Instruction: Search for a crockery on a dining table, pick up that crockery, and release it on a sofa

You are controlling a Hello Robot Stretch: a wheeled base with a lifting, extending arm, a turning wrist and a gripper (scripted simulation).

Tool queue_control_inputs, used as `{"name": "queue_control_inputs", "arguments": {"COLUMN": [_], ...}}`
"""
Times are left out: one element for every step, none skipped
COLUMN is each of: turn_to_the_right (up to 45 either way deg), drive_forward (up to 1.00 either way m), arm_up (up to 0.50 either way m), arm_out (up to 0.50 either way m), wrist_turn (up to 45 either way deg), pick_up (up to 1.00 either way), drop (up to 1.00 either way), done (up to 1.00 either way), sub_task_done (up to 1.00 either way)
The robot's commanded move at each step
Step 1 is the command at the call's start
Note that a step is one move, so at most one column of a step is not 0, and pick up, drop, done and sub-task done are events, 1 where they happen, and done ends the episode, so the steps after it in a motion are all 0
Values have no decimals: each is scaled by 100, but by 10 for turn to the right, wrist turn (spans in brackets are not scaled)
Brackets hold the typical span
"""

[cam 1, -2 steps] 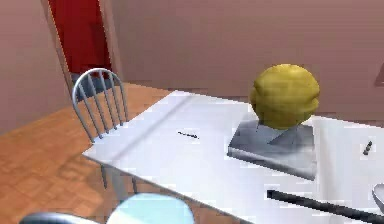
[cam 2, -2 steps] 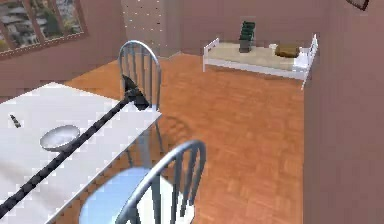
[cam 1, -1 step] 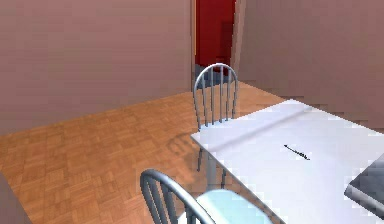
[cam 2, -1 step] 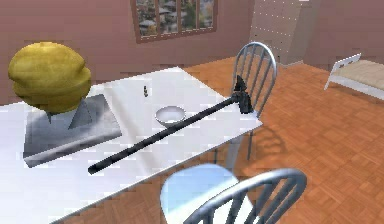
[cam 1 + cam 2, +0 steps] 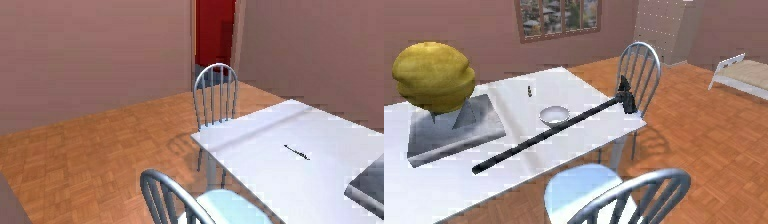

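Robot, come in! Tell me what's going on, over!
White bowl sitting on the dining table. Long dark rod lies across the table, close by the bowl. Big yellow lump on a grey block farther along.

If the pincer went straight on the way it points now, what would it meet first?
Probably the grey metal spindle-back chair just past the white table's edge: the pincer points toward its backrest. Depth is unclear here, so the gap between them cannot be judged.

Bowl (image 5: pixel 555 115) on table (image 5: pixel 584 88) — chair (image 5: pixel 640 66) rt end
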Motion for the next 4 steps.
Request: {"name": "queue_control_inputs", "arguments": {"turn_to_the_right": [0, 0, 0, 0], "drive_forward": [0, 0, 0, 0], "arm_up": [38, 0, 0, 0], "arm_out": [0, 48, 0, 0], "wrist_turn": [0, 0, 450, 450], "pick_up": [0, 0, 0, 0], "drop": [0, 0, 0, 0], "done": [0, 0, 0, 0], "sub_task_done": [0, 0, 0, 0]}}
